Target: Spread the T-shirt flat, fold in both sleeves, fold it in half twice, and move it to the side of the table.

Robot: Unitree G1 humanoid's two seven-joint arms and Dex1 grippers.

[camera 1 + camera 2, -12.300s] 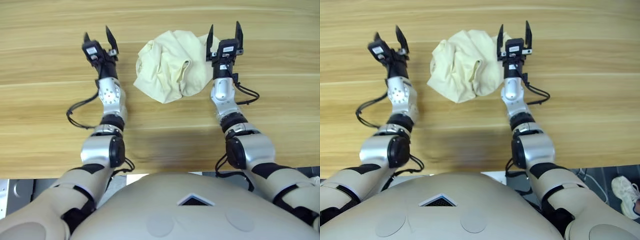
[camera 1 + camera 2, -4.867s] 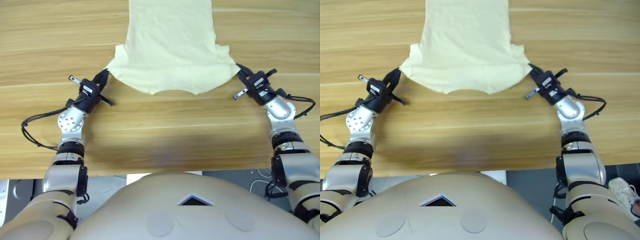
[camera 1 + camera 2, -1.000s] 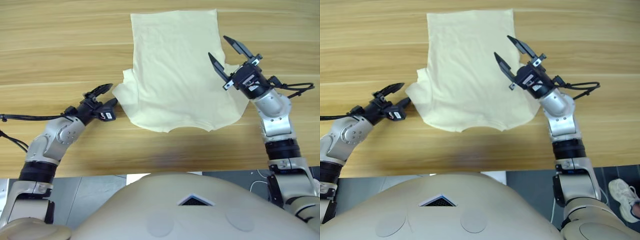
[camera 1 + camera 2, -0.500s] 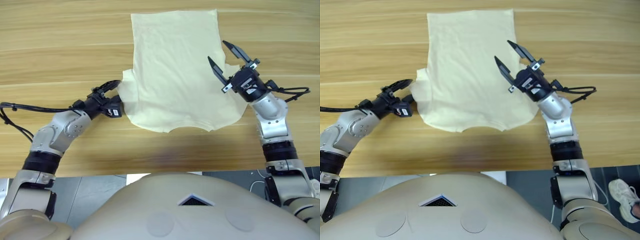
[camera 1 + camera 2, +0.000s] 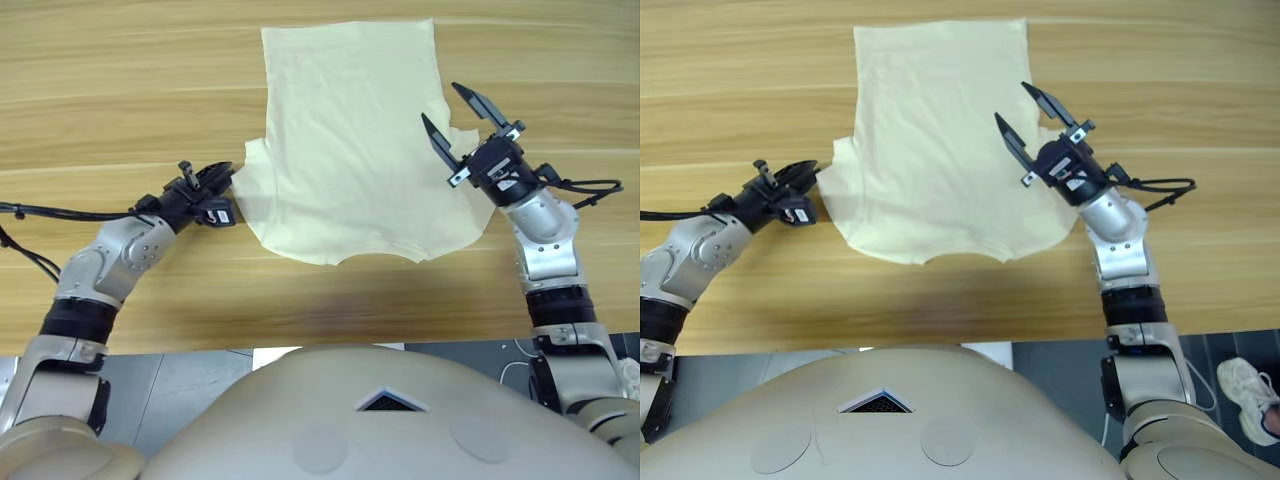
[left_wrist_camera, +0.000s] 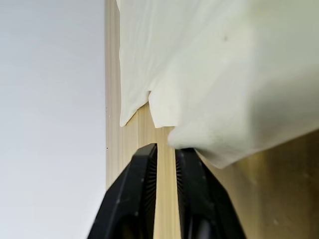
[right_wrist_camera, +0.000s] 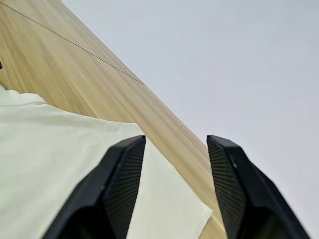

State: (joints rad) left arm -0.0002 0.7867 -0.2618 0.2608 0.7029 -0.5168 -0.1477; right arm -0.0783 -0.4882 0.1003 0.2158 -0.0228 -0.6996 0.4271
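Wooden table, T-shirt flat, left jaws pinching its sleeve, right jaws wide open

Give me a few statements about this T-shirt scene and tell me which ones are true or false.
1. The T-shirt lies spread out on a wooden table. True.
2. The right tool is clamped shut on the cloth. False: it is open, with its fingers spread apart above the shirt's right edge.
3. The left tool is down at the table, next to the shirt's left sleeve. True.
4. The shirt is bunched up in a ball between the two arms. False: it lies open and mostly flat, with its neckline towards the robot.
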